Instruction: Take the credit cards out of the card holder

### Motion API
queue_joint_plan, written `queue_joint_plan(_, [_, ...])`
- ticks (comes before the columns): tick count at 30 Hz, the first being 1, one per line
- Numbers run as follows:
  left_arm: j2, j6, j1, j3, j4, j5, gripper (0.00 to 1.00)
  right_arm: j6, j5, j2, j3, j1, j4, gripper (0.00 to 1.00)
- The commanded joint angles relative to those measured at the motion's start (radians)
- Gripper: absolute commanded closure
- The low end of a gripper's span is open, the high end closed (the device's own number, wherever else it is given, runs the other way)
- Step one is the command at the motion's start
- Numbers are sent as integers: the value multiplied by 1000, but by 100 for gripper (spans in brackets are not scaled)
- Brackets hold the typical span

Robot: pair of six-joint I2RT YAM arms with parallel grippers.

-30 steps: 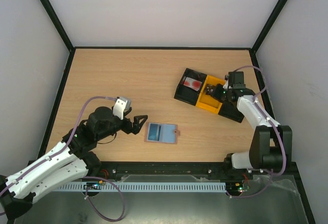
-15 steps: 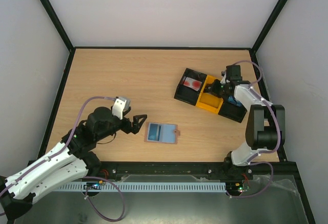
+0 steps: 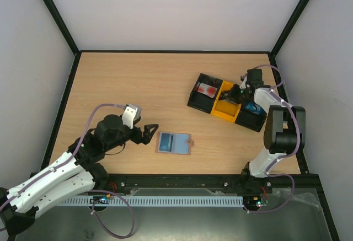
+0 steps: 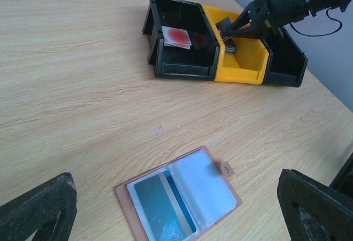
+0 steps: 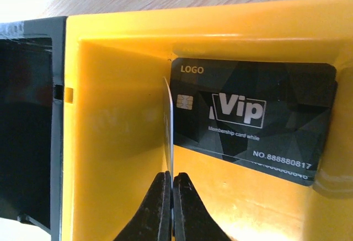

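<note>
The card holder (image 3: pixel 174 143) lies open and flat on the table, blue-grey with brown edging; in the left wrist view (image 4: pixel 179 197) a teal card (image 4: pixel 160 208) sits in its left sleeve. My left gripper (image 3: pixel 148 132) is open just left of it. My right gripper (image 3: pixel 236 95) is shut on a thin card (image 5: pixel 169 125) seen edge-on and holds it inside the yellow middle compartment (image 5: pixel 121 136) of the tray (image 3: pixel 204 107). A black Vip card (image 5: pixel 251 119) lies in that compartment. A white card with a red spot (image 4: pixel 176 35) lies in the left black compartment.
The black-and-yellow tray also shows in the left wrist view (image 4: pixel 182 67). A black frame edges the table (image 3: pixel 132 86), with grey walls behind and at both sides.
My right gripper has shifted slightly toward the yellow compartment and the arm's elbow has swung back. The left arm and card holder have barely moved.
</note>
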Motion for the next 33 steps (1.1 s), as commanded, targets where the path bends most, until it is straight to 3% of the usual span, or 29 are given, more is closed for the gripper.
queue_joint_plan(1, [9,6,-1,-6,-4,-15,0,-9,-27,15,27,-7,31,98])
queue_joint_plan(22, [40,2,-2,-6,-4,-18,0,26,-48,43,-9,-44,125,98])
queue_joint_plan(33, [43,2,-2,-9,0,-20,0,71,44,0,-2,-44,120,85])
